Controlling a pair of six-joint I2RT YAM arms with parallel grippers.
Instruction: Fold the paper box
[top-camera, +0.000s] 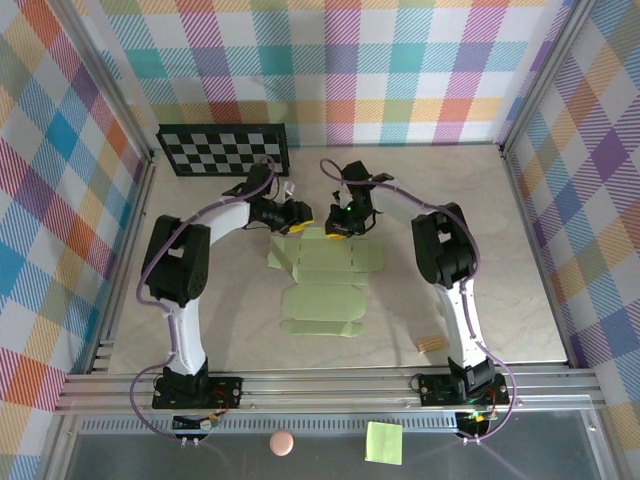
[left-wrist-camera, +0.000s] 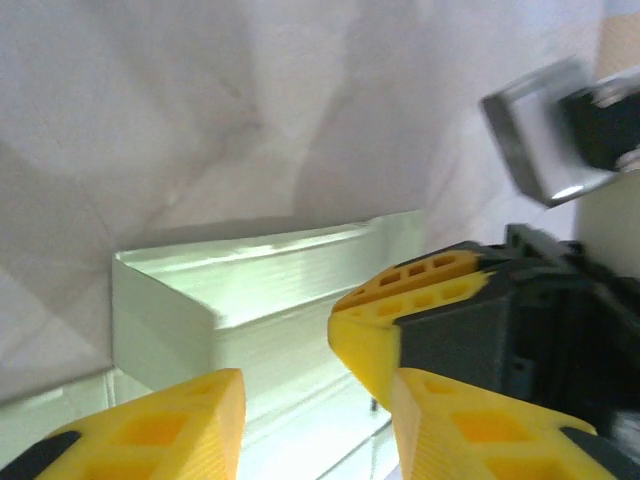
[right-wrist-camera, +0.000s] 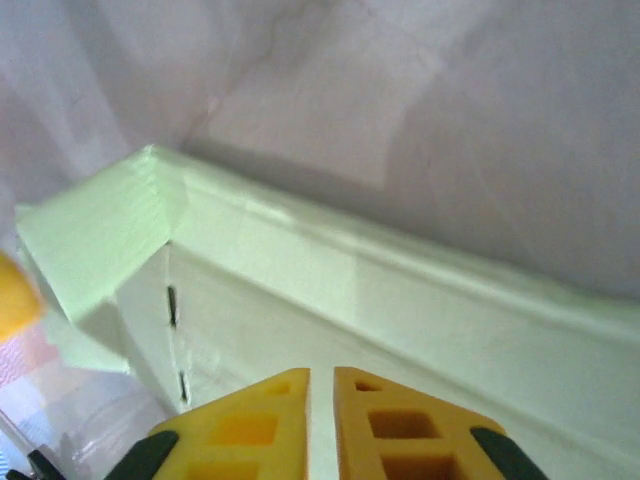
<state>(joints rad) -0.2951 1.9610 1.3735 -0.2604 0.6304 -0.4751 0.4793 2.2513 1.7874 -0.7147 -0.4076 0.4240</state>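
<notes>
The paper box (top-camera: 325, 280), a pale lime-green card cut-out with creases and flaps, lies flat mid-table. Both grippers are at its far edge. My left gripper (top-camera: 297, 218) is open; in the left wrist view its yellow fingers (left-wrist-camera: 160, 425) are above the far edge of the paper box (left-wrist-camera: 250, 290), with nothing held between them. My right gripper (top-camera: 340, 228) is just to the right of it, its yellow fingertip (left-wrist-camera: 385, 325) resting on the card. In the right wrist view the right gripper (right-wrist-camera: 320, 395) is shut, tips down on the paper box (right-wrist-camera: 330, 290) beside an upturned corner flap.
A black-and-white checkerboard (top-camera: 224, 148) leans at the back left. A small tan block (top-camera: 432, 343) lies near the right arm's base. A bright-green sticky note (top-camera: 384, 441) and a pink ball (top-camera: 282, 442) sit below the front rail. Plaid walls enclose three sides.
</notes>
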